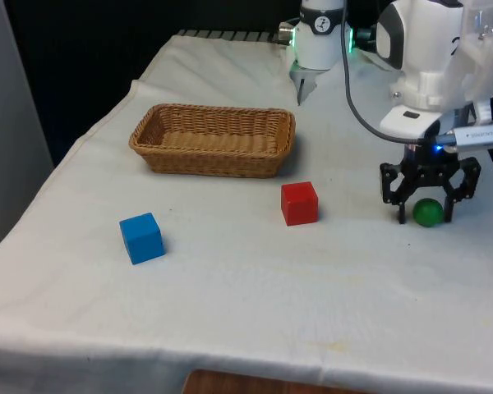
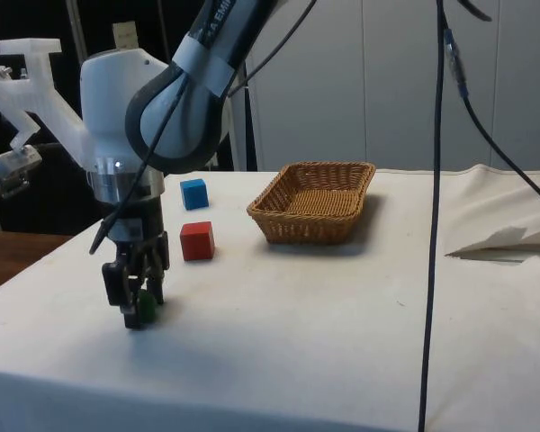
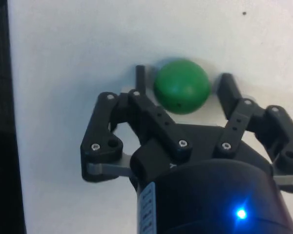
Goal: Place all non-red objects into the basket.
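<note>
End effector [image 1: 428, 215]: low over the table [image 1: 230, 295], fingers [image 3: 228, 90] spread either side of the ball, small gaps visible in the wrist view.
Ball [image 1: 428, 213]: green, on the cloth, at the front view's right.
Red cube [image 1: 299, 203]: between ball and blue cube [image 1: 141, 238].
Basket [image 1: 214, 139]: behind the cubes, nothing seen inside.

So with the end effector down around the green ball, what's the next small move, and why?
Probably close the fingers. The end effector is at cloth level with the green ball between its open fingers, small gaps visible on both sides, and the basket holds nothing yet.
</note>
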Robot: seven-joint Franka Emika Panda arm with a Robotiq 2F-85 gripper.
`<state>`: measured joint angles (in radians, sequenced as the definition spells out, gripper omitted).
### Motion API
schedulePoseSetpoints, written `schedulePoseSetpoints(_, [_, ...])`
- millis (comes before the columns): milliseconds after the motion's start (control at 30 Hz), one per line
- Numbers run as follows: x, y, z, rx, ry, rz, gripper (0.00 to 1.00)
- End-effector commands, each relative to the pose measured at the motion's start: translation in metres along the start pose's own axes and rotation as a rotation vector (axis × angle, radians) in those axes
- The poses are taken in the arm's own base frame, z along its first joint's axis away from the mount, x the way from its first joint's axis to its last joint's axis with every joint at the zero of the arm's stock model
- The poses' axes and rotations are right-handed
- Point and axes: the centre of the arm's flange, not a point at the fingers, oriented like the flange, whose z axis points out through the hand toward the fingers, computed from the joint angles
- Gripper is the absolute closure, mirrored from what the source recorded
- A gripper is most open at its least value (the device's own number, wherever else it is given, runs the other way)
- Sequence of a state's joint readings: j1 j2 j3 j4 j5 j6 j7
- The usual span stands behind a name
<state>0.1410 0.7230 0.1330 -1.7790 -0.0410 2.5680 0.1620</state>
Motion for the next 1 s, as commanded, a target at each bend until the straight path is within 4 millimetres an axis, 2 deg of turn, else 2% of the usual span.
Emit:
schedulePoseSetpoints(0, [0.0,0.001,-0.001,-0.001,0.0,0.001,0.76])
schedulePoseSetpoints(33, [0.0,-0.002,0.0,0.002,0.0,0.001,0.76])
schedulePoseSetpoints(100, [0.0,-0.002,0.0,0.003,0.0,0.001,0.96])
schedulePoseSetpoints(133, [0.0,-0.001,-0.002,0.003,0.001,0.001,1.0])
schedulePoseSetpoints(267, [0.001,0.0,-0.003,-0.001,0.003,-0.001,1.0])
schedulePoseSetpoints(533, [0.003,-0.003,-0.035,-0.001,0.007,-0.004,1.0])
schedulePoseSetpoints(567, [0.004,-0.002,-0.034,-0.007,0.006,-0.004,1.0])
schedulePoseSetpoints(700, [0.001,-0.004,-0.055,-0.007,0.006,-0.006,1.0])
schedulePoseSetpoints(767, [0.0,-0.004,-0.061,-0.008,0.006,-0.007,1.0])
schedulePoseSetpoints(800, [0.001,-0.003,-0.057,-0.013,0.008,-0.008,1.0])
schedulePoseSetpoints(967, [-0.003,-0.004,-0.08,-0.013,0.008,-0.01,1.0])
